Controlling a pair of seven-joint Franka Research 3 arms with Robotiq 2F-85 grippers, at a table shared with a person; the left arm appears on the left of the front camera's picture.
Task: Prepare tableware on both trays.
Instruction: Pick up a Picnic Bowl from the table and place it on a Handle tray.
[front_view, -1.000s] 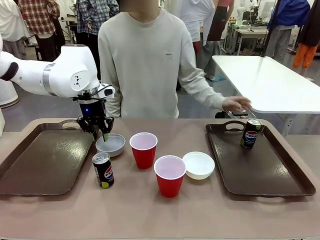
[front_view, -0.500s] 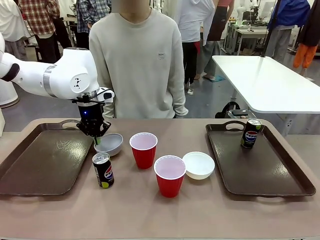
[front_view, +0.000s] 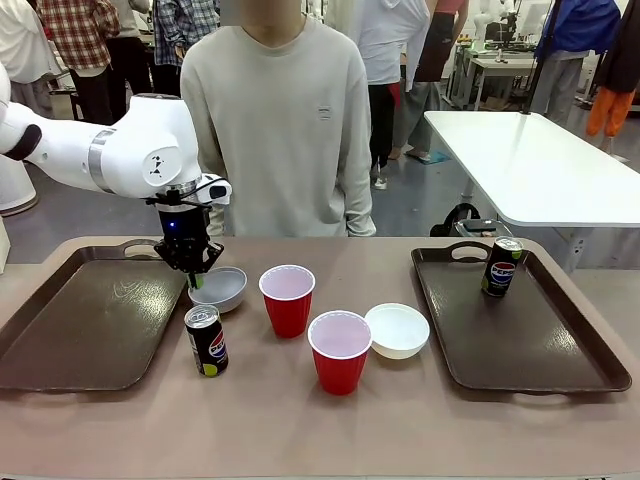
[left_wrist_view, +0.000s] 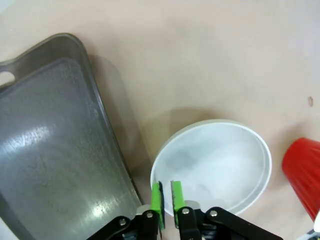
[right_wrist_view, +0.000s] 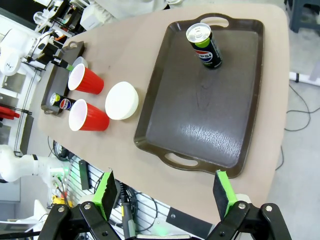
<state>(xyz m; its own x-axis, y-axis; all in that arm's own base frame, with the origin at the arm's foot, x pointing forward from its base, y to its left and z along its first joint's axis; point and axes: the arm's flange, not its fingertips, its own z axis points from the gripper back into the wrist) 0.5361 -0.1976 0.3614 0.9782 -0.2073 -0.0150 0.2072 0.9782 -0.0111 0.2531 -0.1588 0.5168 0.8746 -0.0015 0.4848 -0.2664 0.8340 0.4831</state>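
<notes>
Left pincer (left_wrist_view: 166, 190), nearly closed, clamps the small round white bowl (left_wrist_view: 215, 165) by its rim.
Bowl tilts just right of the left dark brown rectangular plastic tray (front_view: 90, 320); I judge the move runs leftward, left arm nearest.

text: "pepsi" with round logo | on: far can (front_view: 501, 267); near can (front_view: 205, 340), side of each

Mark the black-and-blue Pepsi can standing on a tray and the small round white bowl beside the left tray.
black-and-blue Pepsi can (front_view: 501, 268): front view, label on its side.
small round white bowl (left_wrist_view: 215, 166): left wrist view, inner floor.
</notes>
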